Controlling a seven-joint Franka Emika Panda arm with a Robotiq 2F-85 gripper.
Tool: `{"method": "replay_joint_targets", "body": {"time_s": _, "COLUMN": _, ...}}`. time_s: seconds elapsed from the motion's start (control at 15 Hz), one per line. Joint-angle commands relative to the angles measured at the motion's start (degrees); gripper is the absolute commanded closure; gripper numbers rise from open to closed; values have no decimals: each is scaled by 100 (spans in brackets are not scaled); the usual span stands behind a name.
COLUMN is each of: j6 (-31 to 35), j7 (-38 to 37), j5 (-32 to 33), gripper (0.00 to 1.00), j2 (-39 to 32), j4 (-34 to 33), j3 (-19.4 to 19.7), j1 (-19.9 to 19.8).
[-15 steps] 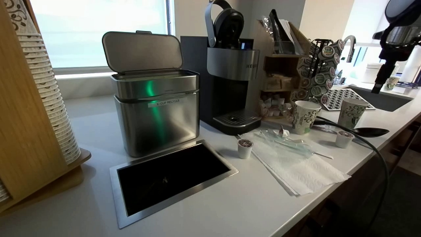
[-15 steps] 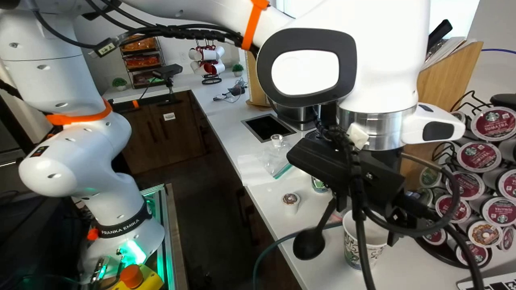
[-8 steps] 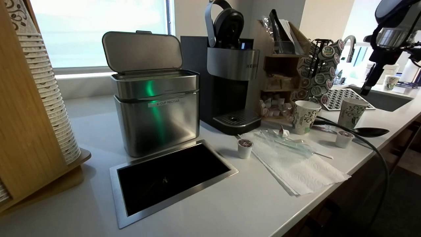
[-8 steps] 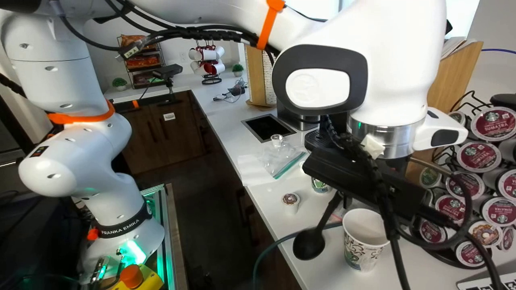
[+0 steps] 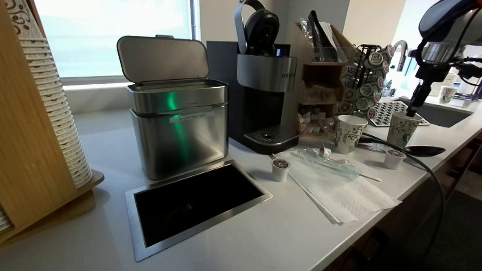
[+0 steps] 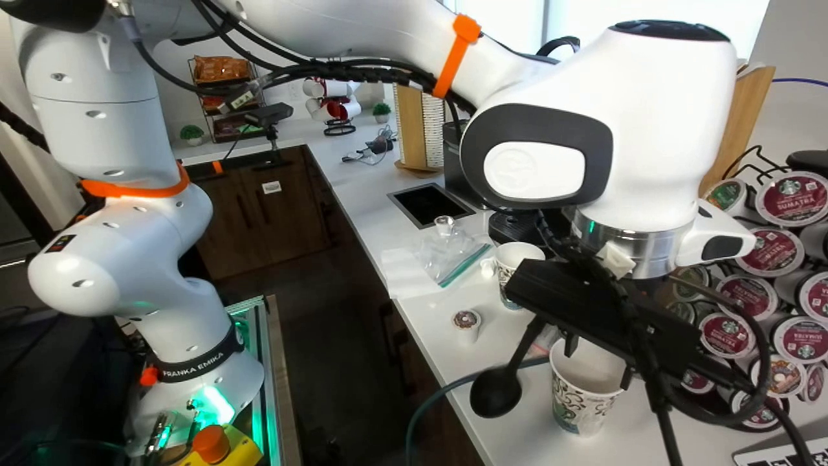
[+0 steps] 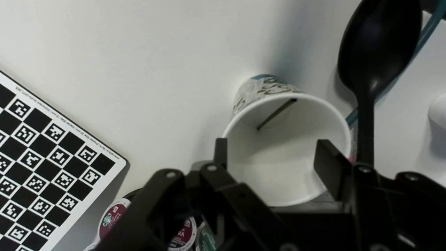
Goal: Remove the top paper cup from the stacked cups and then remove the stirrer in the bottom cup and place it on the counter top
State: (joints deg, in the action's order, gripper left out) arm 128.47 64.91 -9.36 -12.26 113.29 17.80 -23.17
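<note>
The bottom cup [image 5: 403,131] stands upright on the counter top [image 5: 271,233], and it also shows in the other views [image 6: 577,411] [image 7: 256,94]. A thin brown stirrer [image 7: 276,115] leans inside it in the wrist view. The top paper cup [image 5: 349,137] stands apart, nearer the coffee machine; my wrist hardware partly covers it in an exterior view [image 6: 506,285]. My gripper [image 7: 273,148] is open and empty right over the bottom cup, fingers spread about as wide as its mouth. Its fingertips are at rim level in both exterior views [image 5: 411,112] [image 6: 598,361]; contact cannot be told.
A black spoon [image 5: 425,151], a dark cable [image 5: 425,169] and a small pod cup [image 5: 394,160] lie close to the bottom cup. A pod rack [image 6: 776,291] and a checkered board [image 7: 52,167] flank it. A plastic bag on paper towels [image 5: 350,203] and the coffee machine [image 5: 267,73] stand beyond.
My gripper has moved down and across to the bottom cup, leftward and down in an exterior view. The wrist no longer covers as much of the top paper cup. Both cups have stayed put.
</note>
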Motion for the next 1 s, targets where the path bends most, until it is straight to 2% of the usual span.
{"method": "replay_joint_targets", "body": {"time_s": 0.0, "j6": -159, "j7": 153, "j5": -113, "gripper": 36, "j2": -21, "j4": -181, "j3": -115, "j1": -124}}
{"method": "replay_joint_targets", "body": {"time_s": 0.2, "j6": -210, "j7": 142, "j5": -94, "gripper": 42, "j2": -30, "j4": -189, "j3": -133, "j1": -127}}
{"method": "replay_joint_targets", "body": {"time_s": 0.27, "j6": -232, "j7": 145, "j5": -94, "gripper": 48, "j2": -40, "j4": -180, "j3": -144, "j1": -126}}
{"method": "replay_joint_targets", "body": {"time_s": 0.4, "j6": -246, "j7": 146, "j5": -101, "gripper": 48, "j2": -34, "j4": -141, "j3": -165, "j1": -118}}
{"method": "replay_joint_targets", "body": {"time_s": 0.47, "j6": -261, "j7": 136, "j5": -84, "gripper": 58, "j2": -26, "j4": -124, "j3": -175, "j1": -108}}
{"method": "replay_joint_targets", "body": {"time_s": 0.53, "j6": -279, "j7": 106, "j5": -59, "gripper": 56, "j2": -26, "j4": -108, "j3": -182, "j1": -97}}
{"method": "replay_joint_targets", "body": {"time_s": 0.6, "j6": -289, "j7": 81, "j5": -42, "gripper": 57, "j2": -30, "j4": -81, "j3": -189, "j1": -90}}
{"method": "replay_joint_targets", "body": {"time_s": 0.67, "j6": -302, "j7": 77, "j5": -30, "gripper": 63, "j2": -40, "j4": -61, "j3": -197, "j1": -86}}
{"method": "replay_joint_targets", "body": {"time_s": 0.73, "j6": -345, "j7": 57, "j5": -14, "gripper": 59, "j2": -39, "j4": -28, "j3": -199, "j1": -84}}
{"method": "replay_joint_targets", "body": {"time_s": 0.93, "j6": -506, "j7": -7, "j5": 39, "gripper": 59, "j2": -63, "j4": 32, "j3": -174, "j1": -90}}
